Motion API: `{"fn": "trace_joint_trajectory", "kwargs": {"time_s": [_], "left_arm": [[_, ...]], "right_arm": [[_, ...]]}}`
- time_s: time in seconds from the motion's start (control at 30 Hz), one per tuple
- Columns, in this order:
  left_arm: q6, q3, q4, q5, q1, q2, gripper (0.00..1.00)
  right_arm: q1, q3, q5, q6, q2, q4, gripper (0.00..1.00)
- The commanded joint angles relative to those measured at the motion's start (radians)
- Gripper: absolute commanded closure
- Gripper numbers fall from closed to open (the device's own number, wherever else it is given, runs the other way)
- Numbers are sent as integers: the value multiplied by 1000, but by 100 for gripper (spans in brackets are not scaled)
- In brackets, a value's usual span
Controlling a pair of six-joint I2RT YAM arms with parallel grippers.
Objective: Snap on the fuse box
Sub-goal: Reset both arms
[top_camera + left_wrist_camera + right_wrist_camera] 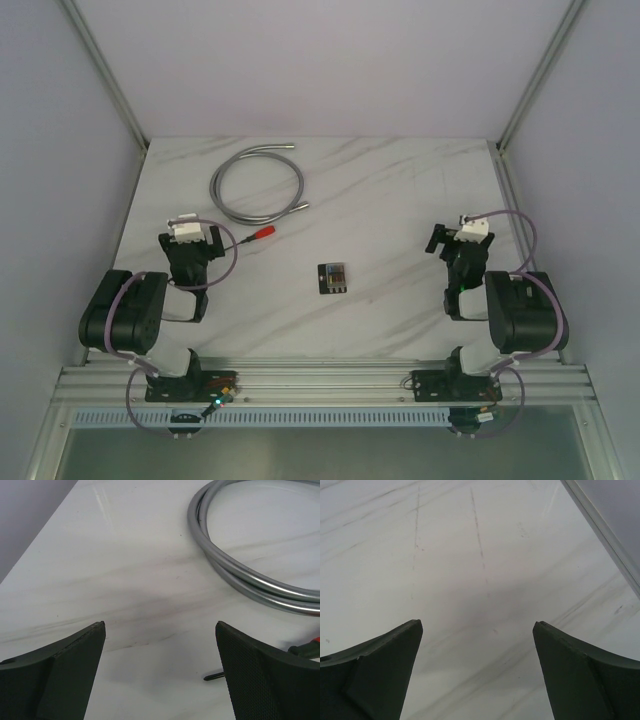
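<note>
1. Black plastic made up the fuse box, which lay flat on the pale marbled bench, about midway between the two arms and well apart from both.
2. Left pincer stood wide and held nothing. Its own camera showed bare bench between the fingers, a coiled silver hose ahead, and a red-handled screwdriver just to its right.
3. Right pincer was likewise wide and empty, over bare bench near the frame rail.
4. Judged by its look, the box would be light, stiff and hard, with smooth walls that could slip in a grip or let it skid under a push.
5. A hold across two opposite outer walls seemed best, keeping off the top face where flecks of colour showed. One pincer could steady it while the other pressed down.
6. Whether any cover already sat on it was too small to tell.
</note>
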Motion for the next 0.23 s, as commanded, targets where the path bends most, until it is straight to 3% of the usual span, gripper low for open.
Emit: {"fn": "trace_joint_trajectory", "kwargs": {"time_s": [0.0, 0.2], "left_arm": [[4, 7, 48, 17, 2, 0, 0], [6, 8, 46, 18, 2, -1, 0]], "right_arm": [[-1, 10, -6, 3, -11, 34, 0], [0, 11, -5, 3, -12, 32, 0]]}}
